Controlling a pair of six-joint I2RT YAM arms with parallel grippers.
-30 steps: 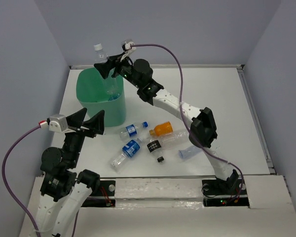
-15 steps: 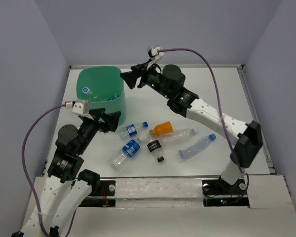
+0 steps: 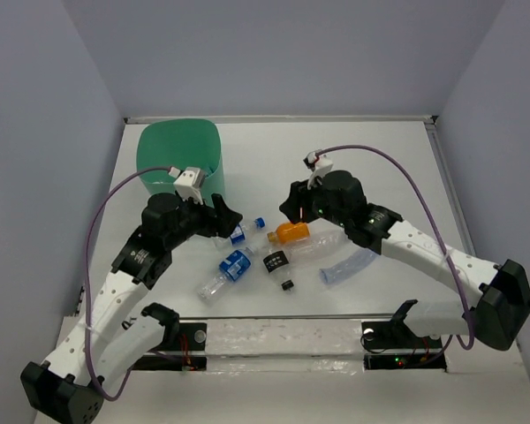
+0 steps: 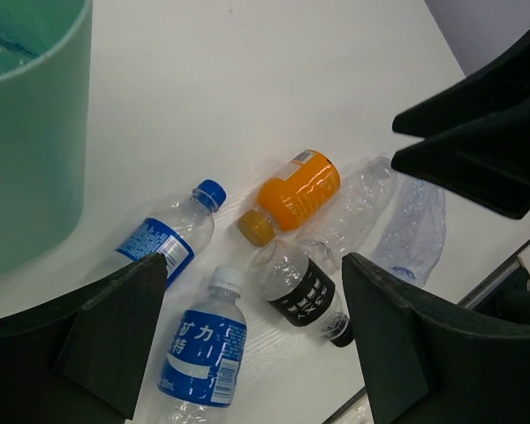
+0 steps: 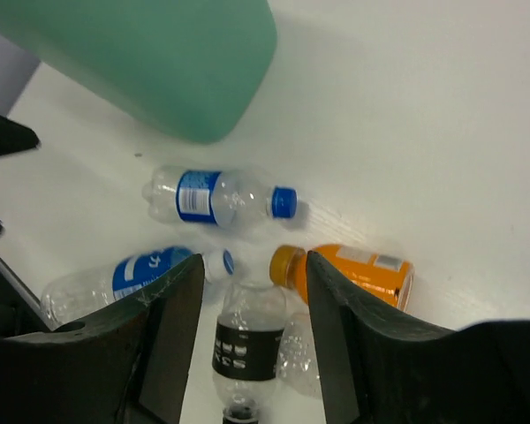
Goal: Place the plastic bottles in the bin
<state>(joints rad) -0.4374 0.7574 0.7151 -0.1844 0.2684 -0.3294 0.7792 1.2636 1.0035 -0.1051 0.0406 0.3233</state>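
The mint-green bin point(image 3: 172, 150) point(image 4: 31, 132) point(image 5: 150, 53) stands at the back left. Several plastic bottles lie in front of it: a clear blue-capped one point(image 3: 243, 231) point(image 4: 172, 231) point(image 5: 216, 196), an orange one point(image 3: 291, 233) point(image 4: 296, 190) point(image 5: 358, 269), a blue-labelled one point(image 3: 227, 268) point(image 4: 203, 344), a black-labelled one point(image 3: 276, 261) point(image 4: 302, 291) point(image 5: 246, 340), a clear one point(image 3: 322, 245) and a crushed one point(image 3: 349, 265). My left gripper point(image 3: 221, 221) point(image 4: 254, 265) hovers wide open above them. My right gripper point(image 3: 291, 205) point(image 5: 254, 265) hangs over the orange bottle's cap, its jaws narrowly apart and empty.
The tiny black cap point(image 3: 287, 284) on the black-labelled bottle points towards the front edge. The two grippers face each other closely over the bottle cluster. Grey walls close in the white table point(image 3: 380, 168) on three sides.
The right arm swung back from above the bin down to the bottles, its jaws narrowing, and the bottle it held there now lies in the bin. The left arm reached forward over the bottles.
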